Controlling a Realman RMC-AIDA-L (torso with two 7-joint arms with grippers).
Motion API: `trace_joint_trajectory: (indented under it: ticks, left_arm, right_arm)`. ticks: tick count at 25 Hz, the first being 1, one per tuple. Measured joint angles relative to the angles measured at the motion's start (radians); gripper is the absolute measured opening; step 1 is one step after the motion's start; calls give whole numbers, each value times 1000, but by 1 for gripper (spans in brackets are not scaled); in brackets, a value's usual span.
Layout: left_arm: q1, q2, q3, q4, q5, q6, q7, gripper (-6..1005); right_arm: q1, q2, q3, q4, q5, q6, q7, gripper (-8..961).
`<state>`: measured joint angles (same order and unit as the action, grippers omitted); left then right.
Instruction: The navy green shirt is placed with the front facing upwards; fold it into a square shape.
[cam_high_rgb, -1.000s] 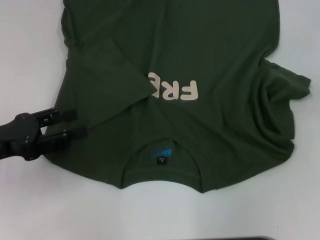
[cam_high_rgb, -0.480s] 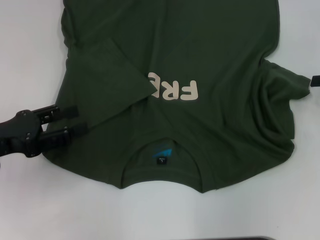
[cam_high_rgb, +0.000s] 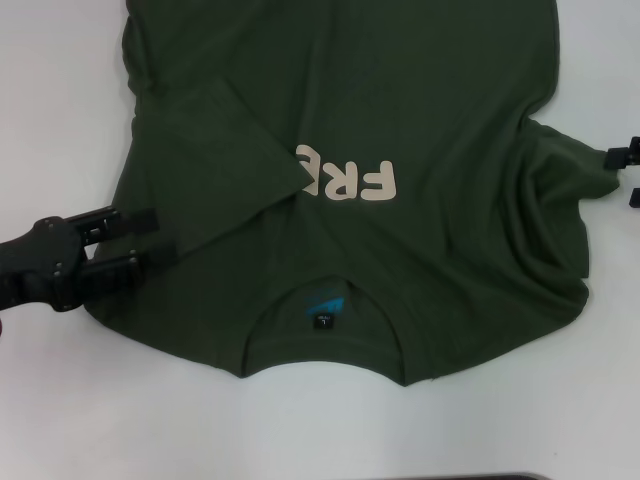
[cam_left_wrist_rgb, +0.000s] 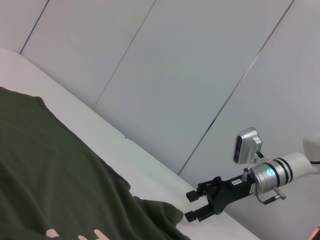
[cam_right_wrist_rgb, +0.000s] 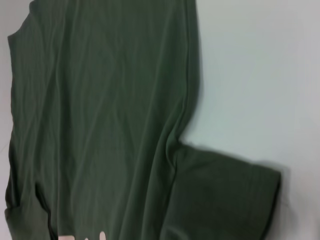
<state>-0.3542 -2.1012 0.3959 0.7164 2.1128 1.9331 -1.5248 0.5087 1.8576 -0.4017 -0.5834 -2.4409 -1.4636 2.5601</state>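
The table (cam_high_rgb: 60, 90) is white and takes up the whole scene, with a pale panelled wall (cam_left_wrist_rgb: 190, 75) behind it. Spread across most of it lies the green shirt (cam_high_rgb: 400, 100), front up, its round neck toward the robot and the body running away from it. The shirt's sleeve (cam_high_rgb: 215, 150) on the robot's left is folded in over the chest, its tip covering part of the cream lettering (cam_high_rgb: 350, 180), so only "FRE" shows. The other sleeve (cam_high_rgb: 570, 170) lies bunched and wrinkled out toward the right edge of the table. A small blue label (cam_high_rgb: 324, 304) sits just inside the neck.

The left gripper (cam_high_rgb: 150, 238) hangs above the shirt's left edge, beside the folded sleeve; its two black fingers (cam_high_rgb: 130, 220) are apart, tips over the cloth, nothing clamped between them. The right gripper (cam_high_rgb: 625, 175) only just pokes in at the right edge of the head view, beside the bunched sleeve; from the left wrist view (cam_left_wrist_rgb: 192, 205) its fingers stand apart, empty.
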Motion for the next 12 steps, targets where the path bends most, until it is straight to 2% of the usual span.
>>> trace_joint_trajectory:
  ticks: [12]
  left_arm:
    - [0, -2, -3, 0, -1, -2, 0, 717]
  right_arm:
    - [29, 0, -17, 59, -1, 56, 21, 836]
